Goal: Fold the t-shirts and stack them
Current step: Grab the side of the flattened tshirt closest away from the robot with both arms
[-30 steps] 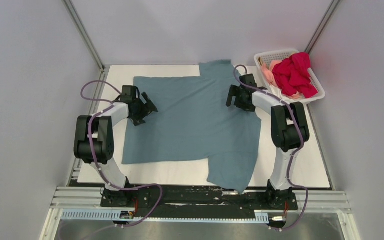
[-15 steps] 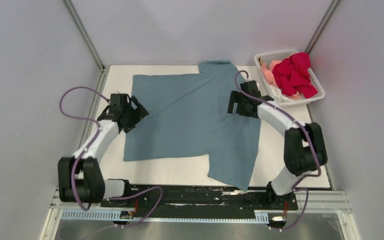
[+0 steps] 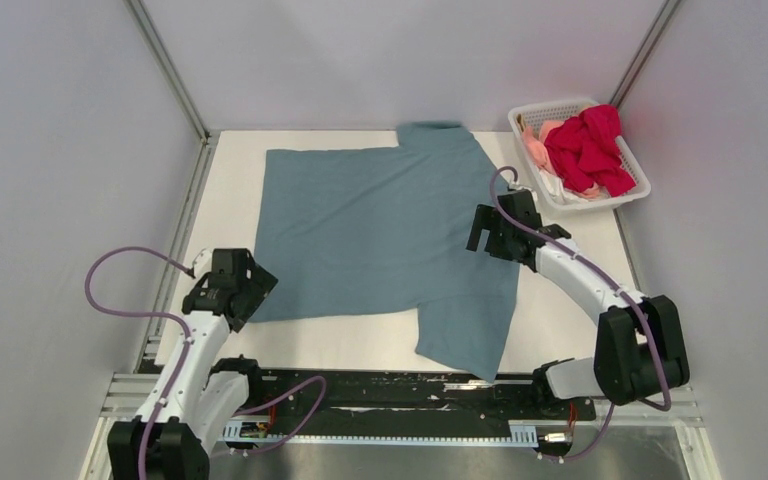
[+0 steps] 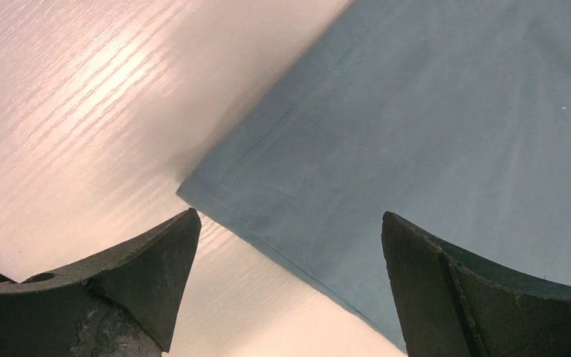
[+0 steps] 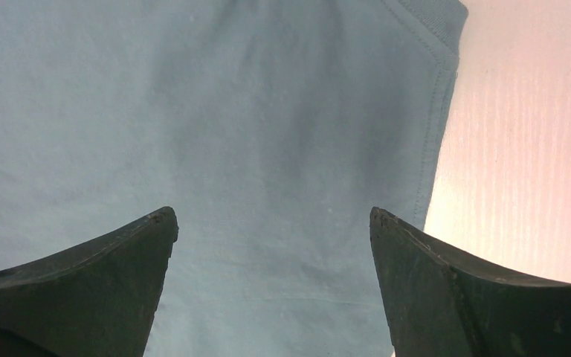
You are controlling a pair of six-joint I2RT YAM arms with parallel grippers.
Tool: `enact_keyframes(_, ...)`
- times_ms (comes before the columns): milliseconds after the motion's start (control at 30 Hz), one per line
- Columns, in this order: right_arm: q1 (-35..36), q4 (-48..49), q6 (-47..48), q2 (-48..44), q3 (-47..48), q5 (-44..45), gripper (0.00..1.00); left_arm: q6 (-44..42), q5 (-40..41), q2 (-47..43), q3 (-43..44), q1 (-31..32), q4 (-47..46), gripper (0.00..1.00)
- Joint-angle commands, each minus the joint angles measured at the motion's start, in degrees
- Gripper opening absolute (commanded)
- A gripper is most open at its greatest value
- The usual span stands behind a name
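Left end effector (image 3: 248, 296), fingers apart, nothing between them. It sits over the near-left corner of the worktop (image 3: 230, 180). In the left wrist view the left end effector (image 4: 290, 223) frames one corner of the blue-grey t-shirt (image 4: 453, 111), with bare worktop (image 4: 82, 89) showing beside the hem. The fingers do not touch the cloth.

Right end effector (image 3: 484, 230), fingers also apart and empty, over the right side of the blue-grey t-shirt (image 3: 380, 230). The right wrist view shows the right end effector (image 5: 271, 216) above smooth cloth of the blue-grey t-shirt (image 5: 230, 111), a stitched edge running down the right, then pale worktop (image 5: 520, 149).

The shirt lies spread flat across the middle of the worktop (few wrinkles). One sleeve points to the far edge; the other reaches the near edge, right of centre.

The basket (image 3: 610, 203) stands at the far-right corner. A red t-shirt (image 3: 588, 148) is heaped in it, spilling over the rim, with a pink t-shirt (image 3: 537, 148) bunched just beside it on the left.
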State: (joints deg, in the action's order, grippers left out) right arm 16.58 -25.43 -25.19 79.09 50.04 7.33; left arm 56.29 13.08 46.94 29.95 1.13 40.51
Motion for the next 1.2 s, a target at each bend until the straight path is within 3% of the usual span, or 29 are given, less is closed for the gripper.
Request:
enact_keyframes(0,0.03,2.04,0.14,-3.56,-0.27,-0.69,1.00,3.03,1.90,1.24,-2.94,-2.81,-1.31,1.00)
enact_keyframes(100,0.02,2.04,0.04,-4.94,-0.70,-0.44,1.00,3.10,0.73,3.20,-5.17,-4.53,-4.40,0.95)
enact_keyframes(200,0.03,1.99,-0.21,-5.83,-1.13,0.57,1.00,2.69,0.31,5.44,-6.32,-5.82,-8.32,0.80)
enact_keyframes(400,-0.04,1.71,-0.29,-6.87,-1.17,1.00,1.00,2.98,-0.31,9.96,-7.24,-7.08,-11.41,0.73)
enact_keyframes(500,-0.03,1.50,-0.47,-7.34,-1.28,1.67,1.00,2.84,-1.95,11.10,-7.90,-7.18,-13.43,0.65)
enact_keyframes(600,-0.02,1.08,-0.47,-7.54,-1.22,2.39,1.00,2.86,-3.31,11.17,-8.74,-7.19,-14.58,0.42)
enact_keyframes(833,0.32,-3.48,-1.06,-7.89,-0.57,2.44,1.00,3.43,-3.83,7.12,-9.75,-7.19,-13.33,0.00)
enact_keyframes(1000,3.10,-8.85,-0.38,-9.89,-0.56,1.48,0.99,2.55,-5.10,2.69,-11.11,-7.19,-14.05,0.00)
enact_keyframes(1167,16.07,-21.36,-3.59,-9.75,0.53,1.14,0.98,2.09,-5.25,-0.17,-10.92,-7.20,-12.64,0.00)
